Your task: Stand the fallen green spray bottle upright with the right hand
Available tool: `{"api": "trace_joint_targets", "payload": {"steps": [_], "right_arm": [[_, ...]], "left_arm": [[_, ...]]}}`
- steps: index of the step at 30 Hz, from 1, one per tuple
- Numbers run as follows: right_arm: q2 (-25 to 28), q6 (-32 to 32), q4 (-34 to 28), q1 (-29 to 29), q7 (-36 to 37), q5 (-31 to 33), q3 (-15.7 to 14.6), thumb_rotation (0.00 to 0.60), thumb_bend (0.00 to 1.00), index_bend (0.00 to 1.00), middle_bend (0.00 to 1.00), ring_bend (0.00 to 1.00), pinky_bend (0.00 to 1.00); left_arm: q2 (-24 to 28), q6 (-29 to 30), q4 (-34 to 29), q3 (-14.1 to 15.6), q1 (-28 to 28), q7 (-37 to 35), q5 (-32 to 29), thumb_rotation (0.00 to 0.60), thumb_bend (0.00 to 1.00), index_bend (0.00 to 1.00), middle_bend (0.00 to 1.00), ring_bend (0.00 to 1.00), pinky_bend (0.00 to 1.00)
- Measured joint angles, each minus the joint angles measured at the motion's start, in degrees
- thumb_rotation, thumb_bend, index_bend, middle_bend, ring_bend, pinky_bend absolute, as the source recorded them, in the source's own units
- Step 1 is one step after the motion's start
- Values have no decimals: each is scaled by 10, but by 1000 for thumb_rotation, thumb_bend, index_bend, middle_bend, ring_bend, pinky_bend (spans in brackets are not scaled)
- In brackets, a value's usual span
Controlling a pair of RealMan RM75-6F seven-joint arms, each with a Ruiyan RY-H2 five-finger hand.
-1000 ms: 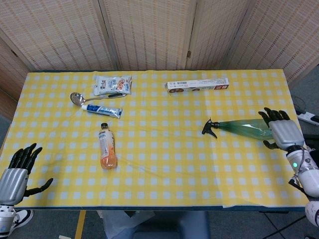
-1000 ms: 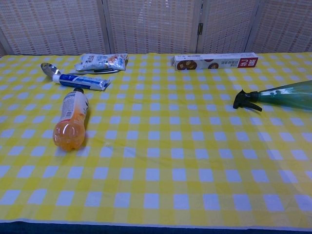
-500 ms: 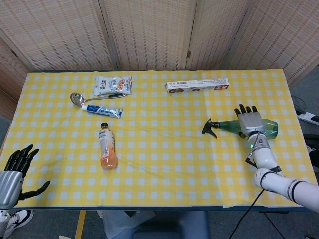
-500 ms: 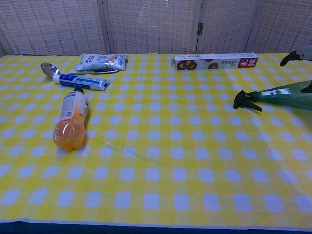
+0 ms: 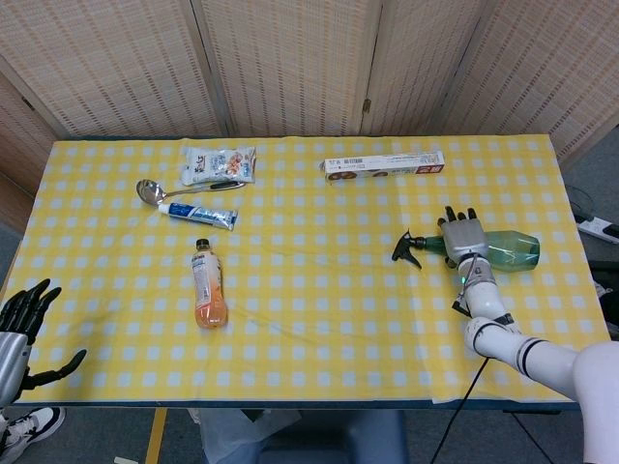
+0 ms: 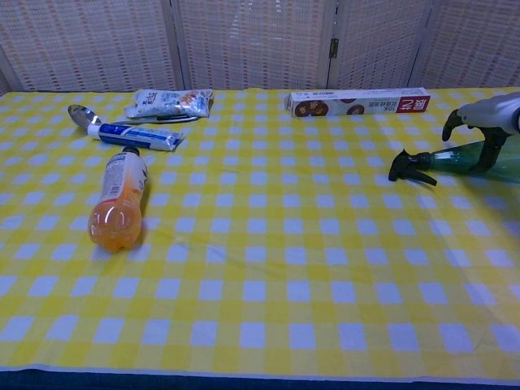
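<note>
The green spray bottle (image 5: pixel 493 249) lies on its side near the table's right edge, black trigger head pointing left. My right hand (image 5: pixel 463 236) arches over its neck; whether it grips, I cannot tell. My left hand (image 5: pixel 19 327) hangs spread and empty off the yellow-checked tablecloth's (image 5: pixel 319 319) front-left corner. An orange drink bottle (image 5: pixel 208 286) lies left of centre; its label is unreadable.

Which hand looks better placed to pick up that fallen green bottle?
The right hand: it sits over the green spray bottle, near its neck. The left hand hangs off the table's front-left corner, holding nothing.
</note>
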Motion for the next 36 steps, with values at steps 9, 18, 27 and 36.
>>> {"api": "trace_joint_targets", "payload": {"steps": [9,18,27,36], "right_arm": [[-44,-28,63,5,8,-9,0,600,338,287,106,249,14],[-63,-12,94,-7,51,-84,12,600,337,559,278,375,368],[-75,13,113,-22,77,-133,27,600,338,733,426,501,536],[-35,77,31,-41,126,-210,51,600,337,760,466,564,605]], "left_arm": [[4,-3,3,0,0,-10,-4,420,293,0,0,24,0],[3,-9,4,0,-3,-10,-5,417,293,0,0,23,0],[3,-7,3,-1,-2,-10,-6,418,293,0,0,23,0],[3,-6,1,-1,-1,-3,-5,418,293,0,0,24,0]]}}
